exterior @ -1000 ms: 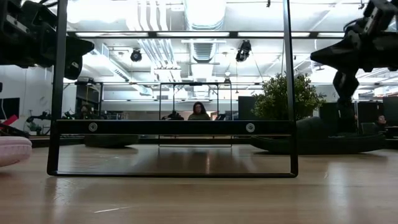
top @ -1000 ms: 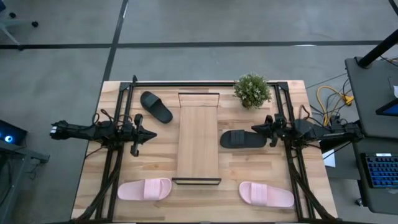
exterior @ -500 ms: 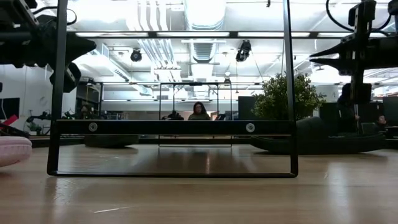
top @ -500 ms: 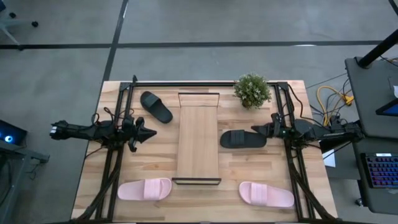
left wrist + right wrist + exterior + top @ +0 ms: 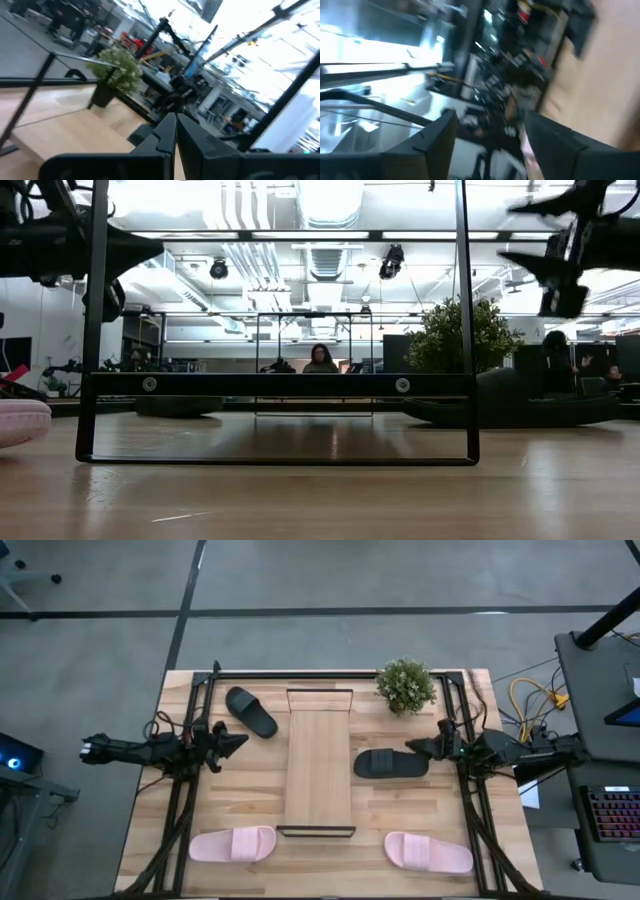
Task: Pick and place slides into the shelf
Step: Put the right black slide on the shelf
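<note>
Compared with a second earlier, the right gripper [image 5: 412, 747] has its fingers [image 5: 436, 137] spread wide where they were pressed together, and it now hangs level above the table [image 5: 240, 802] just beside the heel end of the nearer black slide [image 5: 389, 763], no longer angled down toward it; the left gripper [image 5: 236, 741] has tipped up from a downward point to lie level, its fingers [image 5: 165, 131] pressed together and holding nothing. No slide has moved. Nearest the table's front edge lie two pale pink slides, one left [image 5: 232, 843] and one right [image 5: 428, 852] of the shelf [image 5: 319, 765], each flat on its sole with the wide strap uppermost. The shelf, a long narrow light-wood board with thin black frame ends, runs front to back down the table's middle and carries nothing. The nearer black slide rests flat just right of the shelf. Farther back, the second black slide [image 5: 251, 711] lies at an angle to the left of the shelf's far end. A small potted plant [image 5: 406, 686] stands at the far right corner.
</note>
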